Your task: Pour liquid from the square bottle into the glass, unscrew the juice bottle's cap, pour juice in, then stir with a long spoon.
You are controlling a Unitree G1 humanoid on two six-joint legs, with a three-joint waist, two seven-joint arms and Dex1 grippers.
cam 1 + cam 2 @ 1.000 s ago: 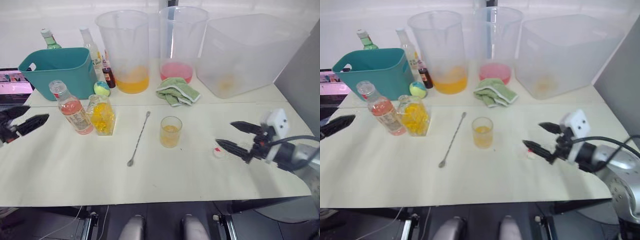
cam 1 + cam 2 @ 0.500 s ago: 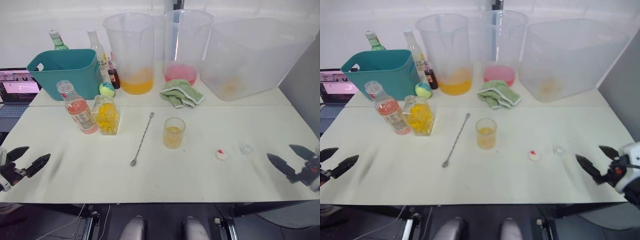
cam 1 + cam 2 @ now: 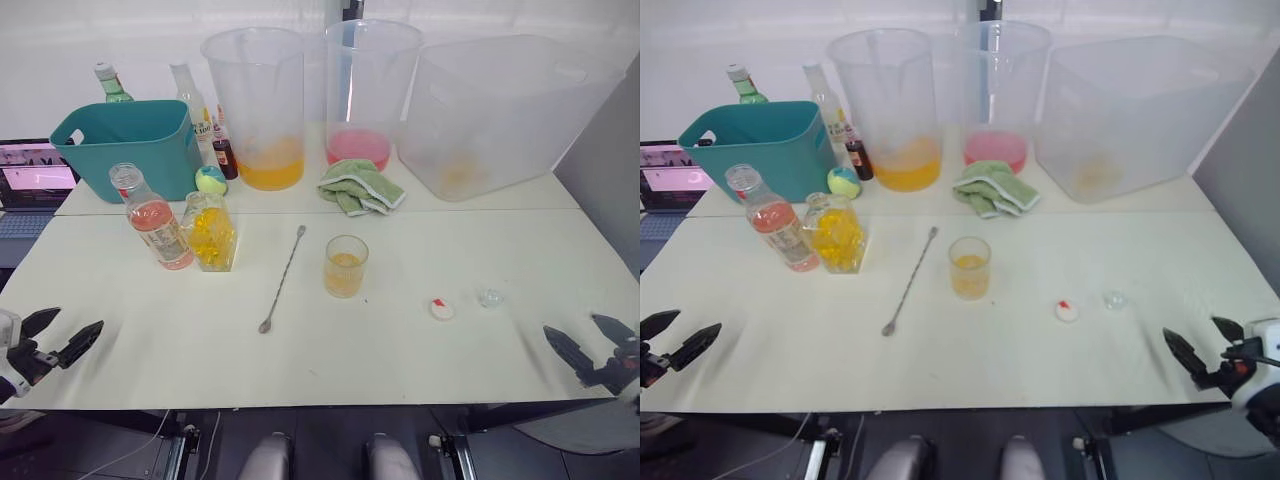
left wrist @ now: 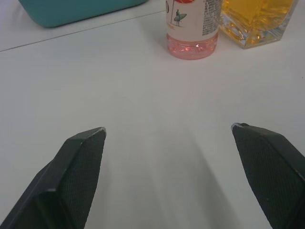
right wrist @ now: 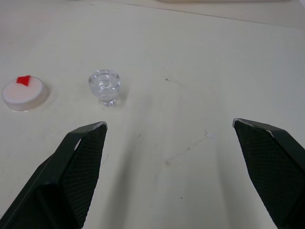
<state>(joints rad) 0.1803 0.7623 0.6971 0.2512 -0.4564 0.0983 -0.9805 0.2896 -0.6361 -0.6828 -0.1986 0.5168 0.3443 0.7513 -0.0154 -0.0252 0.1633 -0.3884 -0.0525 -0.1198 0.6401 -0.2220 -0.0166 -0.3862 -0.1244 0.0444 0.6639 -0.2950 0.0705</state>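
From the left eye view, the small clear straight-sided glass (image 3: 345, 266) stands mid-table holding yellow-orange liquid, so both pours look done. The slim clear plastic juice bottle of pink liquid (image 3: 152, 218) stands uncapped near the table's left rear, touching or just beside the small clear square bottle of yellow liquid (image 3: 210, 232). The thin long silver spoon (image 3: 282, 277) lies flat between those bottles and the glass, untouched, handy for the stirring that remains. The small white cap with a red mark (image 3: 441, 309) rests right of the glass, beside a small clear glass stopper (image 3: 489, 297), probably the square bottle's. The left gripper (image 3: 58, 336) and right gripper (image 3: 586, 343) hang at the near corners, both spread and empty.

Compared with a second ago, both grippers have drawn back from the table's middle toward its near edge; half a second ago they were almost where they are now.

In the left wrist view, the left gripper's fingers (image 4: 76, 162) stand wide apart over bare white table (image 4: 143, 119), pointing at the juice bottle's base.

In the right wrist view, the right gripper likewise gapes, with cap and stopper ahead of it.
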